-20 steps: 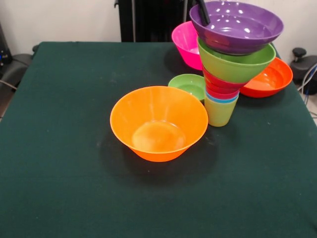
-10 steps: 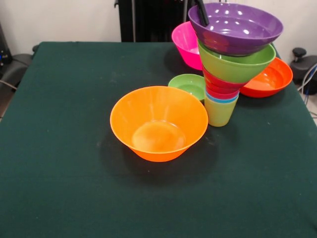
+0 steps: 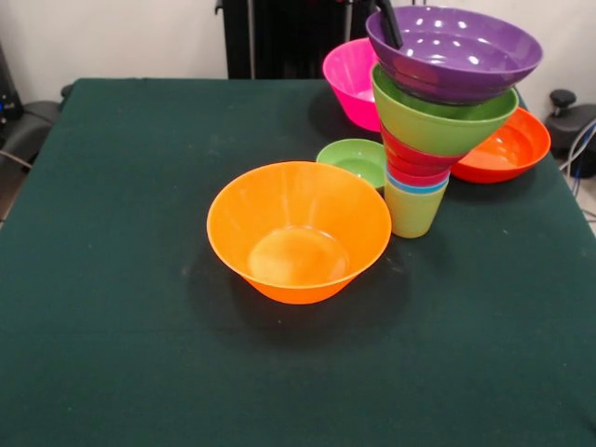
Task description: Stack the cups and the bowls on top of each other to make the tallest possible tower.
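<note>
In the front view we see a dark green cloth-covered table (image 3: 112, 279) filling most of the frame, its surface dull, slightly speckled and flat to the edges. Behind it runs a pale wall (image 3: 112, 37), broken at the middle by a black stand (image 3: 279, 37); dark equipment and cables sit off the table at the left (image 3: 23, 130) and right (image 3: 570, 116) edges.

The tower (image 3: 433, 121) stands right of centre on the cloth: a yellow-green cup (image 3: 414, 212) at the base, a blue rim (image 3: 416, 186) showing just above it, then red pieces (image 3: 414, 160) nested in, a lime green bowl (image 3: 443, 119), and a purple bowl (image 3: 454, 51) on top, which sits tilted and shifted to the right over the lime one.

A thin black gripper finger (image 3: 389, 23) reaches down onto the purple bowl's left rim (we cannot tell whether the pincer is clamped or released, since only this one tip shows).

A big orange bowl (image 3: 298, 231) rests near the middle, a small green bowl (image 3: 352, 160) just behind it beside the tower, a pink bowl (image 3: 349, 82) farther back, and a red-orange bowl (image 3: 507, 147) behind the tower on the right.
</note>
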Motion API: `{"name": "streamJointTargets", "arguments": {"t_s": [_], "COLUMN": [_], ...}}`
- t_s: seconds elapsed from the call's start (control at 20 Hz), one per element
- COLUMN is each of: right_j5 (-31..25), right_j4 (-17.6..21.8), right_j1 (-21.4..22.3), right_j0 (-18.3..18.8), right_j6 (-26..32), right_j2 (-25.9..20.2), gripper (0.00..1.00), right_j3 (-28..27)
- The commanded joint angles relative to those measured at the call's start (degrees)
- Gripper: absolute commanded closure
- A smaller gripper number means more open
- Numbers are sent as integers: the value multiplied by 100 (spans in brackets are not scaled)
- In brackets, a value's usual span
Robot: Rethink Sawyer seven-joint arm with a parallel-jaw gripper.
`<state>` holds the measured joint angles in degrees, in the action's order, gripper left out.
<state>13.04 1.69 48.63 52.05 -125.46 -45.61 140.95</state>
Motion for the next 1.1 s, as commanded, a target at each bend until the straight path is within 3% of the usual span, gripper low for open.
{"name": "streamJointTargets", "arguments": {"t_s": [0.05,0.7,1.1], "right_j5": [370,581,435], "right_j4": [228,307,265], "right_j1": [-240,-242,-278], "right_j0": [-307,-409,-353], "right_j6": [-919,-956,-893], "right_j2": [316,428,390], "gripper": [100,100,100], "right_j3": [37,184,46]}}
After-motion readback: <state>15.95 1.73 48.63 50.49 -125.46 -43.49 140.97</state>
